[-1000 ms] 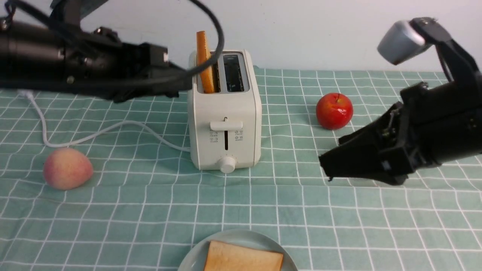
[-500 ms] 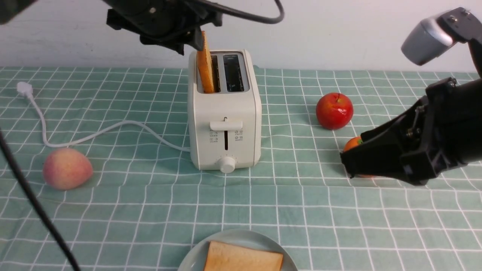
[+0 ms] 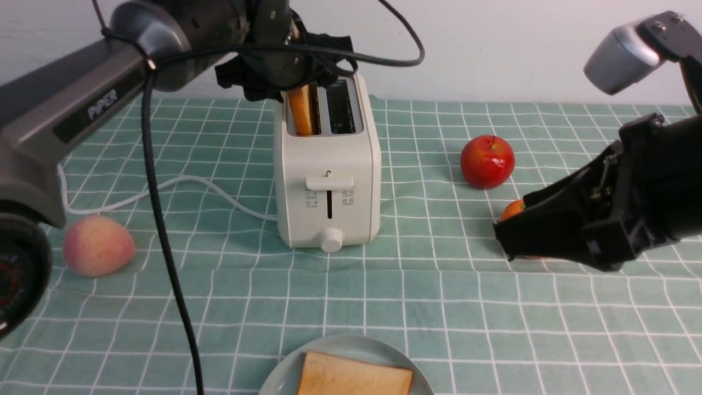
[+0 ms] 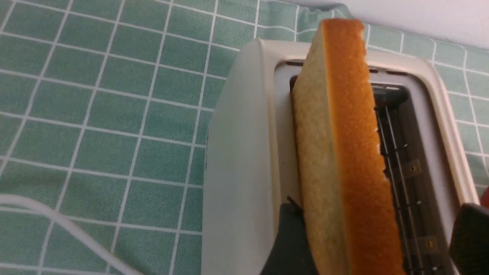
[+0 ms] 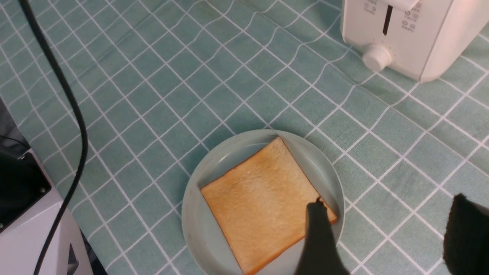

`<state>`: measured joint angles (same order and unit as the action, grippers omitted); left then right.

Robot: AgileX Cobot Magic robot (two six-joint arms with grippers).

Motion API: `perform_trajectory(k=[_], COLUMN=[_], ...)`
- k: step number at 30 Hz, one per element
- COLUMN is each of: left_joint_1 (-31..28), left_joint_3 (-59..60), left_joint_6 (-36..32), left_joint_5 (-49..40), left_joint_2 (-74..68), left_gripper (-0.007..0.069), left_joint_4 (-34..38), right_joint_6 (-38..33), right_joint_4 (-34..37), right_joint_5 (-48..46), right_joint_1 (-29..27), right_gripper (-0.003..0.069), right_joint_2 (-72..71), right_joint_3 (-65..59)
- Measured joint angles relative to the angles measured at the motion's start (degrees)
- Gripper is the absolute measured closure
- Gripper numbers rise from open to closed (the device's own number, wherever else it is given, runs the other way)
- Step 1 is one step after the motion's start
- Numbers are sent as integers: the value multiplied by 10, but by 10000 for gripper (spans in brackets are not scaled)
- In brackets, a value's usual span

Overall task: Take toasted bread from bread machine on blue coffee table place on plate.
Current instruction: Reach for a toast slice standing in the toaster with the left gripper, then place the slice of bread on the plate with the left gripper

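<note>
While the left gripper (image 4: pixel 378 214) hangs over the bread machine (image 3: pixel 328 181), I see its jaws spread wide with the standing slice (image 4: pixel 344 152) of toasted bread between them. One finger (image 4: pixel 290 236) sits just beside the slice's pale face, though I cannot tell whether it touches. The other finger (image 4: pixel 471 236) is well apart, out past the empty second slot. Nothing is pinched.

The slice stands in the slot on my left-arm side, leaning a little, with its orange-brown crust edge well clear of the toaster's top rim. The arm's black cable (image 3: pixel 164 258) loops over the toaster and drops across the left of the blue coffee table (image 3: pixel 493 318).

The right gripper (image 5: pixel 389 200) has its jaws spread too and holds nothing. It hovers well above the cloth to the right of the toaster, with an orange (image 3: pixel 513 209) just behind its tip and an apple (image 3: pixel 487 162) farther back.

Bare cloth lies between the toaster's front and the plate (image 5: pixel 202 229) at the table's near edge — the flat slice (image 5: pixel 263 198) rests on it. On the left, a peach (image 3: pixel 97 245) sits near the white cord (image 3: pixel 181 184).
</note>
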<state>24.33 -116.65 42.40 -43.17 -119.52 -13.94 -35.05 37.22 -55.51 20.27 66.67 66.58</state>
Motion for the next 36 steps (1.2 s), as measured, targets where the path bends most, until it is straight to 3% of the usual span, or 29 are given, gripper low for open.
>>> perform_trajectory(k=[4, 10, 11, 20, 25, 29, 30, 36], left_joint_1=[0, 0, 0, -1, -1, -1, -1, -1], left_joint_3=[0, 0, 1, 1, 52, 169, 232, 493], left_joint_6=[1, -9, -27, -160, -285, -374, -411, -550], left_joint_5=[7, -10, -20, -80, -127, -139, -139, -91], left_joint_2=[-12, -6, 2, 177, 316, 394, 420, 452], left_gripper=[179, 456, 530, 524, 524, 524, 524, 524], left_joint_4=[0, -1, -1, 20, 128, 247, 315, 562], right_joint_6=[0, 0, 0, 1, 1, -3, -4, -6], right_joint_4=[0, 0, 0, -2, -17, -41, -47, -50], right_joint_5=[-9, -12, -12, 1, 23, 46, 56, 67], right_joint_1=[0, 0, 0, 0, 0, 0, 0, 0], right_gripper=[234, 234, 235, 237, 237, 237, 237, 237], right_joint_2=[0, 0, 0, 0, 0, 0, 0, 0], right_joint_3=[0, 0, 0, 0, 0, 0, 0, 0])
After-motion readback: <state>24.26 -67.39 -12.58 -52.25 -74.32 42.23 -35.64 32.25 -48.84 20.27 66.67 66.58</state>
